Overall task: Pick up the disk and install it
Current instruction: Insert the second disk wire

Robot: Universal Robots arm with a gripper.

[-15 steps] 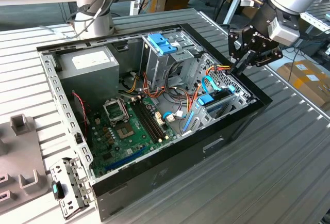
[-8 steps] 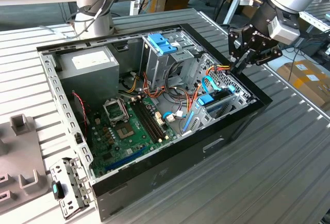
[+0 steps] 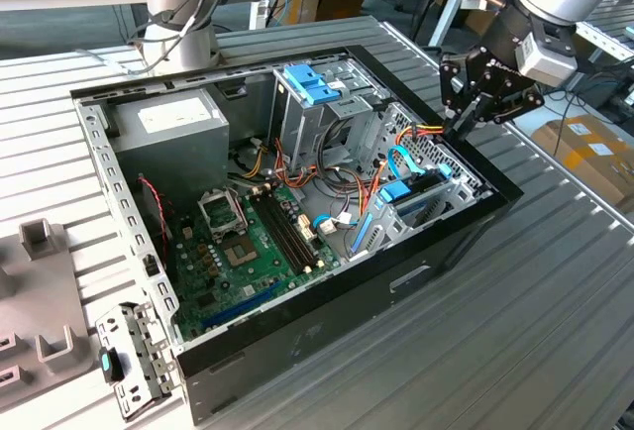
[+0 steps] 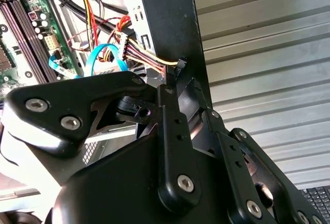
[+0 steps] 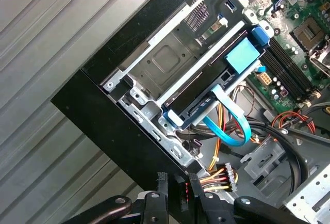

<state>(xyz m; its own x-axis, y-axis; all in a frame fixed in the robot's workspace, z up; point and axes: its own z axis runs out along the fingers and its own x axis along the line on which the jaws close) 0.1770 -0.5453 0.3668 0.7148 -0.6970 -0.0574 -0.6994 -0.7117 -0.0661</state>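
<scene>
The disk, dark with blue rails and blue end tabs, lies flat in the metal cage at the front corner of the open computer case, on the exterior view's right. In the first wrist view the disk sits in that cage beside a curved blue cable. My gripper hovers above the case's rim, just past the disk, near a bundle of coloured wires. Its fingers are drawn together in both wrist views, gripper and gripper, with the end of the coloured wires held.
A tall grey bay with a blue clip stands at the back of the case, a power supply beside it, the motherboard on the floor. A loose metal bracket lies outside the case. A second arm's base stands behind.
</scene>
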